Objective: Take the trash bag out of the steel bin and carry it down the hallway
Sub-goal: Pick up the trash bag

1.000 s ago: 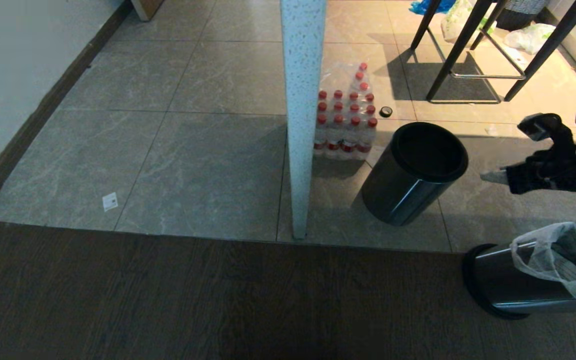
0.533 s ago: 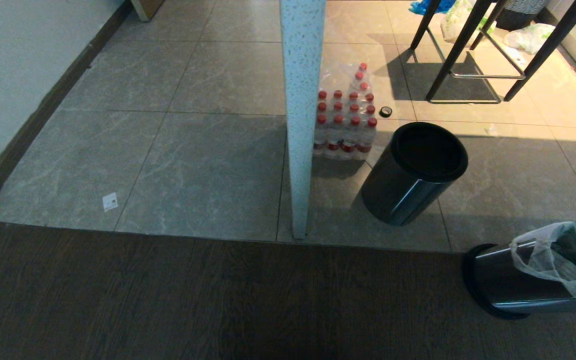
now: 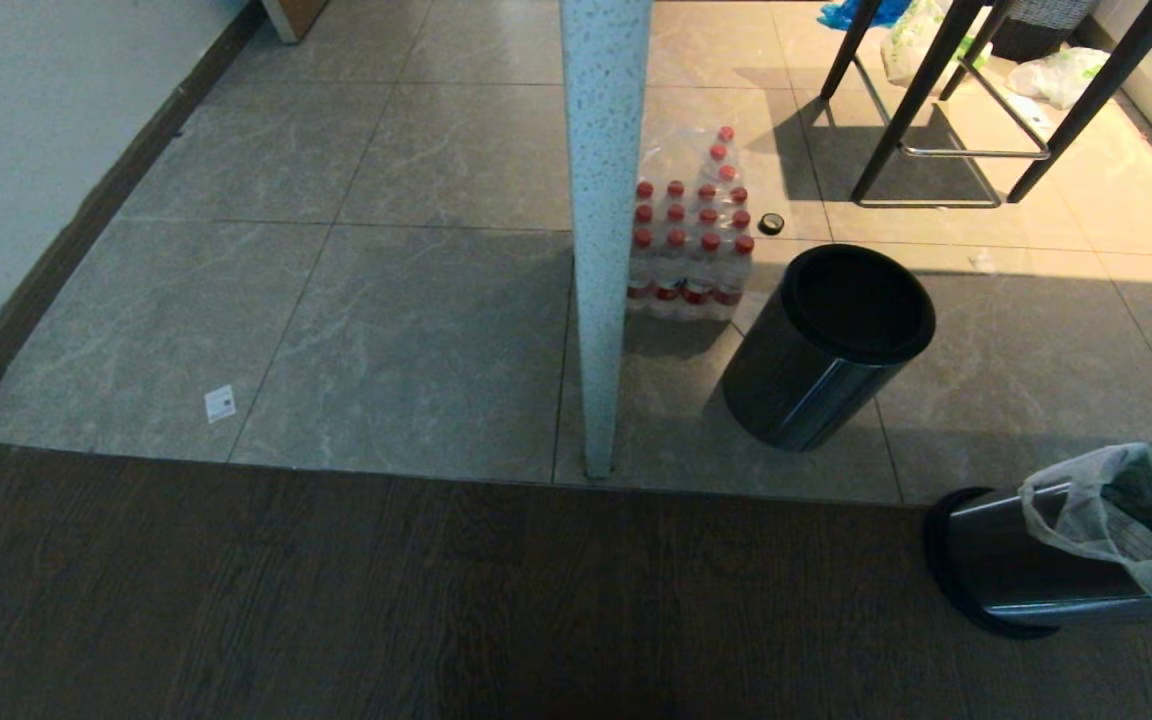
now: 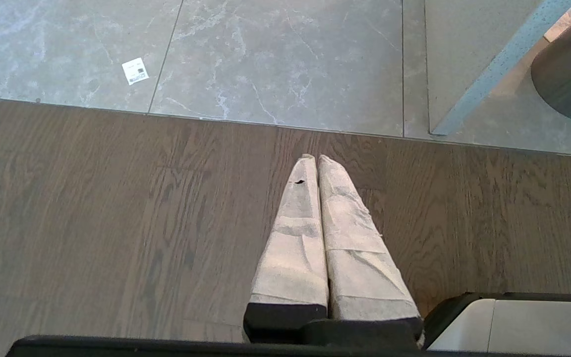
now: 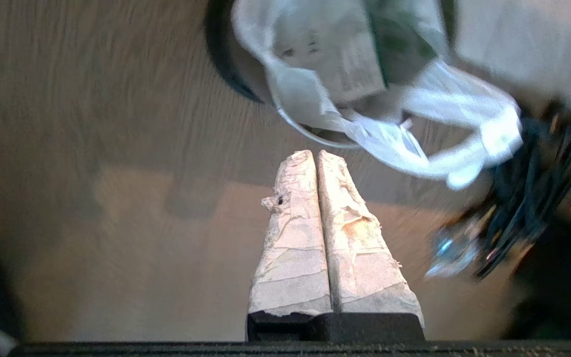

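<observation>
the right arm, which a second ago reaches in from the right edge of the head view above the lined bin, is gone from that view. the right gripper (image 5: 316, 154) now shows only in its wrist view, fingers pressed together, empty, near the trash bag (image 5: 365, 99).
</observation>
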Controlling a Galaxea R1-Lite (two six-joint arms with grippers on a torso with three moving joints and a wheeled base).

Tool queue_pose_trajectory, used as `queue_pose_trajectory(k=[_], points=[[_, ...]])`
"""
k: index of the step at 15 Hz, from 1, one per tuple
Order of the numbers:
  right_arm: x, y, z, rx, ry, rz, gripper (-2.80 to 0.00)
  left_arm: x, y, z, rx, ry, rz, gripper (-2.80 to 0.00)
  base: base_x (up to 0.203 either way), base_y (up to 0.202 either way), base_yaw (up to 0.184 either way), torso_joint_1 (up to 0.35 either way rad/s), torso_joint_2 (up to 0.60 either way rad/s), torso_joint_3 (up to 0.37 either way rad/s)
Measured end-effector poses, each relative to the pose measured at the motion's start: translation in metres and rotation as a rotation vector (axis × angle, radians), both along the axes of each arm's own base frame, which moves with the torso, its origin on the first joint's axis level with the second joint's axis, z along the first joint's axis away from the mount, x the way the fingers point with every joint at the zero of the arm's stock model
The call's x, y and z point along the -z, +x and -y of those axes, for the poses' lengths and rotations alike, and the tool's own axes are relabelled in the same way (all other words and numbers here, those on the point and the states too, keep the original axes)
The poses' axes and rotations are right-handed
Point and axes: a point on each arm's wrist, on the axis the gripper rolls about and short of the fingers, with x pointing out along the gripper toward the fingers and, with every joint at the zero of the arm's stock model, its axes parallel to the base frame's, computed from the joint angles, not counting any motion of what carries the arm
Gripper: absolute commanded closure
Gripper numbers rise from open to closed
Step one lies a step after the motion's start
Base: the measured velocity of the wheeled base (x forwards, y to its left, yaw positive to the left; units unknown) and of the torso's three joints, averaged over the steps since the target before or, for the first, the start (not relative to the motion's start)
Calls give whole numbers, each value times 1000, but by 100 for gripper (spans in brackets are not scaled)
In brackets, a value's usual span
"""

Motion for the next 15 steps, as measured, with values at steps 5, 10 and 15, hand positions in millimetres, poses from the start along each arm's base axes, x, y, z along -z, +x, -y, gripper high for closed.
queue_pose_trajectory(k=[5, 10, 15], points=[[23, 17, 19, -149, -28, -97, -280, 0, 0, 0, 0, 0, 0, 0, 0, 0, 0, 0, 0, 0], [31, 34, 61, -84, 21, -102, -280, 0, 0, 0, 0, 0, 0, 0, 0, 0, 0, 0, 0, 0], [50, 58, 98, -189, 0, -103, -280, 0, 0, 0, 0, 0, 0, 0, 0, 0, 0, 0, 0, 0]])
